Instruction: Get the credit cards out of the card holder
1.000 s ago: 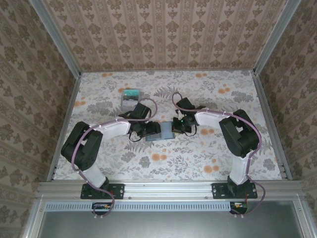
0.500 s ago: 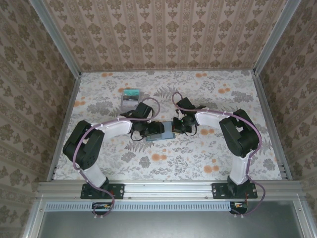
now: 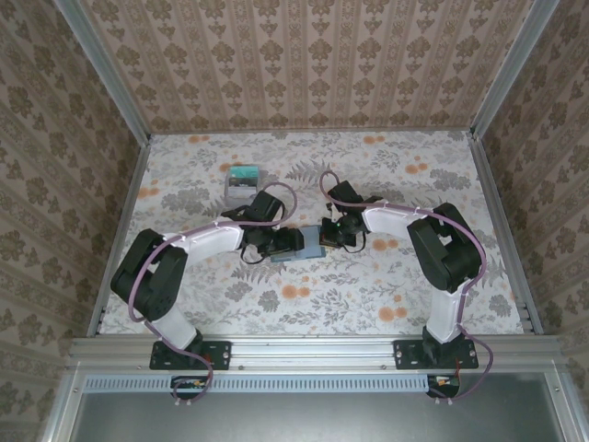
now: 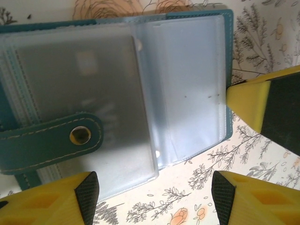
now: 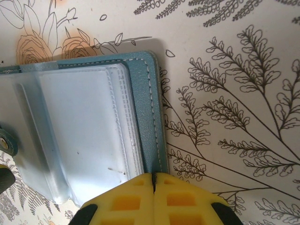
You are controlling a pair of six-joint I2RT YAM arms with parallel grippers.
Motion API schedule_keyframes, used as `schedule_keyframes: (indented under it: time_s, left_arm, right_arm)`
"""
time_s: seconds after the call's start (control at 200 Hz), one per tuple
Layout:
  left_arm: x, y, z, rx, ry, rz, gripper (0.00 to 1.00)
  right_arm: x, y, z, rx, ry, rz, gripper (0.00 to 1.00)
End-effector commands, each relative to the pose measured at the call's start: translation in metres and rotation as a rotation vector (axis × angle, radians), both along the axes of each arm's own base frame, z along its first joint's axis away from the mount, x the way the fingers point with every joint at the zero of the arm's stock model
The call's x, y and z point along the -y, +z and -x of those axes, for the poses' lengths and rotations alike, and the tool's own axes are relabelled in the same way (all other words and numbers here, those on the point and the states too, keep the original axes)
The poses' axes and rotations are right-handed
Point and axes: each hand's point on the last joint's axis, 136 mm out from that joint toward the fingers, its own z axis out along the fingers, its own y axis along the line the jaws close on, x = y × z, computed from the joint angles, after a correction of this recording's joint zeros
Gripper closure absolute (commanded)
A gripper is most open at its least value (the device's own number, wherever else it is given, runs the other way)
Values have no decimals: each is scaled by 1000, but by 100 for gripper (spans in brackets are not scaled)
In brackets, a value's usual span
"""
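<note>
The teal-blue card holder (image 4: 228,70) lies open on the table (image 3: 414,276), its clear plastic sleeves (image 4: 187,84) facing up and a snap strap (image 4: 51,140) across the left panel. A grey credit card (image 4: 75,89) shows through the left sleeve. My left gripper (image 4: 154,199) is open, its fingertips (image 4: 86,194) straddling the holder's near edge with nothing between them. My right gripper (image 5: 153,180) is shut, its yellow tips pressing on the holder's teal right edge (image 5: 150,112). From above, the holder (image 3: 310,243) sits between the left gripper (image 3: 288,241) and the right gripper (image 3: 329,236).
A grey rectangle with a green band (image 3: 242,181) lies on the floral tabletop behind the left arm. Patterned walls and metal rails (image 3: 124,230) enclose the table on three sides. Bare tabletop stretches in front of the holder (image 3: 313,295).
My left gripper has opened a little wider and edged slightly right toward the holder. The right gripper and the holder have stayed put.
</note>
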Motion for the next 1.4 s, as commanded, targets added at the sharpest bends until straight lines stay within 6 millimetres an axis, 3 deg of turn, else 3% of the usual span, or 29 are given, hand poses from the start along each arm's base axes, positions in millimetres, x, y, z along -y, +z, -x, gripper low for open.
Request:
schedule_keyframes:
  time_s: [0.0,0.59,1.0,1.395]
  left_arm:
    - [-11,-7,7,-12,-2,-65,33]
    - [-22,-15,5,-17,33,-117,33]
    - [-14,-23,6,-43,15,-99,33]
    - [23,-5,1,-10,-90,40,33]
  right_arm:
    - [2,-17,11,-51,5,31,100]
    - [0,-21,10,-60,7,28,100]
    - [-1,-22,11,-64,10,24,100]
    - [-2,-23,13,-69,12,19,100]
